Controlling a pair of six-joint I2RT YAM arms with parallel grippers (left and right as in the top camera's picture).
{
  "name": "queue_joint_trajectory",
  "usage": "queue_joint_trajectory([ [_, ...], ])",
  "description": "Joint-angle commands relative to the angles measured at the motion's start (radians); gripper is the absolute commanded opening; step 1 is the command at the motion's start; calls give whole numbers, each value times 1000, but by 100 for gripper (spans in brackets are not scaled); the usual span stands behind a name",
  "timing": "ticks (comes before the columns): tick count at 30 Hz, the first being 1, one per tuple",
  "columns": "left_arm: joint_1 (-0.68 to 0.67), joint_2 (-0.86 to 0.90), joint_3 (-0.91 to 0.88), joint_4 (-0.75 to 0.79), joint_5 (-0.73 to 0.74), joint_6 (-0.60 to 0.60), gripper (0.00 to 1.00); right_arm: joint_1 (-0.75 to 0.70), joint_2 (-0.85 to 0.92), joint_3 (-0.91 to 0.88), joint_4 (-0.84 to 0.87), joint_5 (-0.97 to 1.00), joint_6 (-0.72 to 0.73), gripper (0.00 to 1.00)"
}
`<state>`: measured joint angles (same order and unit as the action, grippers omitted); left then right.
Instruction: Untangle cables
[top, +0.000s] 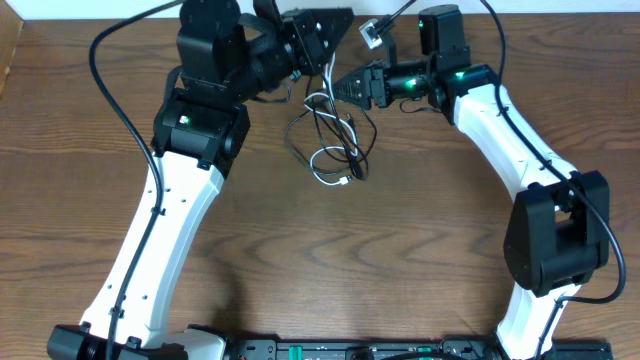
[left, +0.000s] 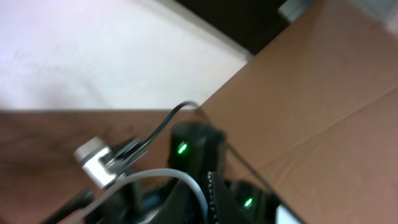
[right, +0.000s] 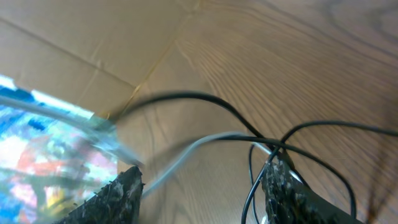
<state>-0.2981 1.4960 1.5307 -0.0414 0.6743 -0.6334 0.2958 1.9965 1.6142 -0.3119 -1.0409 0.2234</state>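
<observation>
Counted 2 cables: 1 black cable (top: 296, 142), 1 white cable (top: 320, 172). 2 arms: left arm (top: 170, 200), right arm (top: 510, 130).

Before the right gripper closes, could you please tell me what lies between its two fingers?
Right wrist view: the white cable and the black cable both cross between the fingers of the right gripper.

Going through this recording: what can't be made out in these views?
Overhead: which cord lies over which in the cables; the crossings are too small.
Left wrist: whether the left gripper holds a cord; its fingertips are cut off at the bottom edge and blurred.
Right wrist: the colourful object at left is too blurred.
</observation>
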Motion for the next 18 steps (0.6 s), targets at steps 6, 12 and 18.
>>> queue_joint_trajectory([
  [6, 1, -45, 10, 179, 21, -77, 7, 17, 2, 1, -29, 74, 54, 55],
  [12, 26, -70, 10, 198, 12, -80, 8, -26, 2, 1, -29, 94, 61, 50],
  [18, 34, -74, 10, 276, -100, -185, 8, -94, 2, 1, -29, 79, 59, 59],
])
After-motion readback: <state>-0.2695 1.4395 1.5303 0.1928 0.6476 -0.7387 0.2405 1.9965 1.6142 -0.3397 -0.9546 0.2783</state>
